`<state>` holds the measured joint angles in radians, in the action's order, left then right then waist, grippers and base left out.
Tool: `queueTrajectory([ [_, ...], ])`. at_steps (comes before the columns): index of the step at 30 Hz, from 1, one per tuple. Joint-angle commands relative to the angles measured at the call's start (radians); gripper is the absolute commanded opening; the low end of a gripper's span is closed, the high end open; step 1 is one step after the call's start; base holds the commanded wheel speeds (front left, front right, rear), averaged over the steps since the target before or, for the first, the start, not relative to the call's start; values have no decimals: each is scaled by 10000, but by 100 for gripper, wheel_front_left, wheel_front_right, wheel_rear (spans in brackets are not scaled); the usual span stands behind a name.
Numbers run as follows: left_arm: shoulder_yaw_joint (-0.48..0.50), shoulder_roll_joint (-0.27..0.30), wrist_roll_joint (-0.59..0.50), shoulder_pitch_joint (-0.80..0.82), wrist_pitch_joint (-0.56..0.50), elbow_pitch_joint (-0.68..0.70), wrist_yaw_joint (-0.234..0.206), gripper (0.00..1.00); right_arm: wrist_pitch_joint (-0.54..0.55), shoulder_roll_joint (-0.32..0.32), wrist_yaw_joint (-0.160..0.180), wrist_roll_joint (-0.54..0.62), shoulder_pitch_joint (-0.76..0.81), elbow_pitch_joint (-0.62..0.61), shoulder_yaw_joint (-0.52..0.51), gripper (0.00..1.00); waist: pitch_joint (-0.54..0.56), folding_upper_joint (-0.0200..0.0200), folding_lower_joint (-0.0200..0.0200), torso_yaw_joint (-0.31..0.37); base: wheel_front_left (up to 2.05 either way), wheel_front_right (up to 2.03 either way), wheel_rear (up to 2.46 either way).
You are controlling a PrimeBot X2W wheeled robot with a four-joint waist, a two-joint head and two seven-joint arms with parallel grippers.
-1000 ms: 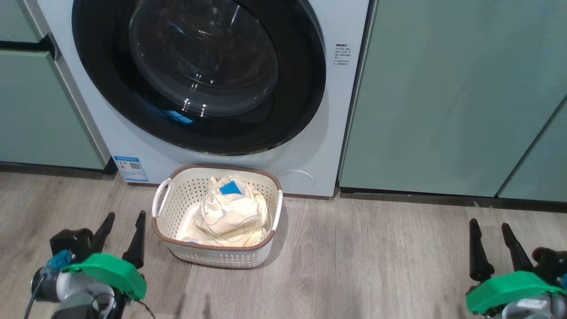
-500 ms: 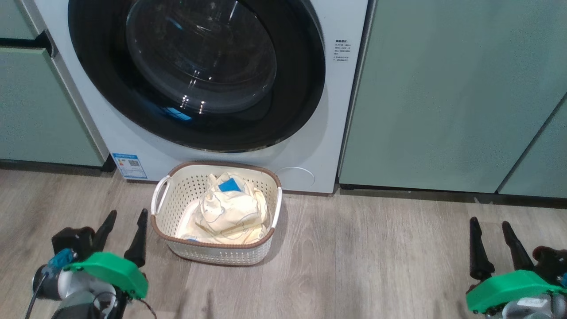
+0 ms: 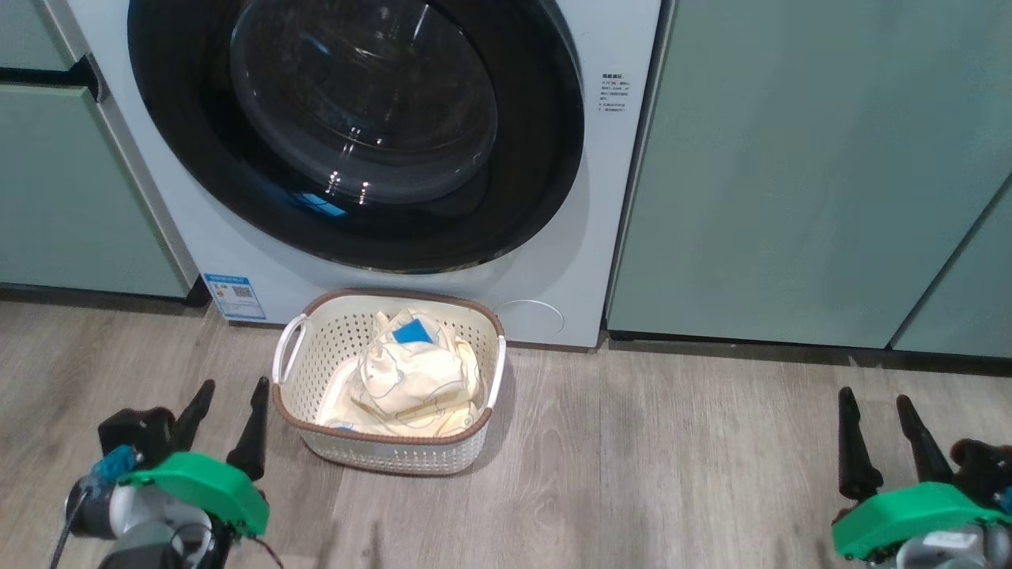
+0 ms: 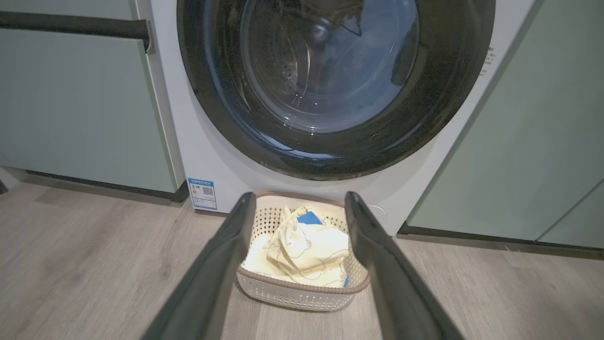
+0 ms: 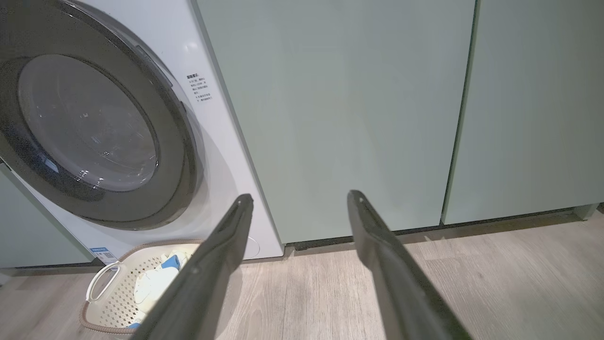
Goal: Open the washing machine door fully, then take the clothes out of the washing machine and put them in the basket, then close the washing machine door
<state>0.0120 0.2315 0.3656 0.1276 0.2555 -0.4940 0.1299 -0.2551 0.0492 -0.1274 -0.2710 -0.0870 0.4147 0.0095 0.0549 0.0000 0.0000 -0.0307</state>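
Both left gripper point(image 3: 234, 385) and right gripper point(image 3: 874, 395) hang spread, empty; the clothes point(image 3: 411, 375) lie in the basket point(image 3: 395, 457); washing machine door point(image 3: 538, 197) shut.

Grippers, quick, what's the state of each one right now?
Left gripper: open, holding nothing.
Right gripper: open, holding nothing.

I count one washing machine point(image 3: 605, 205), one washing machine door point(image 3: 356, 118), one basket point(image 3: 395, 465), and one heap of clothes point(image 3: 411, 379), too bunched to count singly.
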Motion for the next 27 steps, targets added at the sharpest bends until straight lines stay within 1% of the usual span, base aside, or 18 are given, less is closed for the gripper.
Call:
queueTrajectory([
  [1, -19, 0, 0, 5, 0, -6, 0, 0, 0, 0, 0, 0, 1, 0, 0, 0, 0, 0, 0, -2, 0, 0, 0],
  [3, -88, -88, 3, -78, -8, -183, -2, 0, 8, -13, 0, -12, 46, 220, 10, 0, 1, 0, 0, -2, 0, 0, 0],
  [6, -197, -399, 10, -536, -12, -616, -2, 0, 24, -48, 0, -21, 454, 702, 29, 0, 0, 0, 0, -1, 0, 0, 0],
  [27, 13, -636, 2089, -478, -634, -96, 0, 0, 638, -38, -6, -2262, 343, 299, -183, 0, -97, 0, 0, 50, 0, 0, 0],
])
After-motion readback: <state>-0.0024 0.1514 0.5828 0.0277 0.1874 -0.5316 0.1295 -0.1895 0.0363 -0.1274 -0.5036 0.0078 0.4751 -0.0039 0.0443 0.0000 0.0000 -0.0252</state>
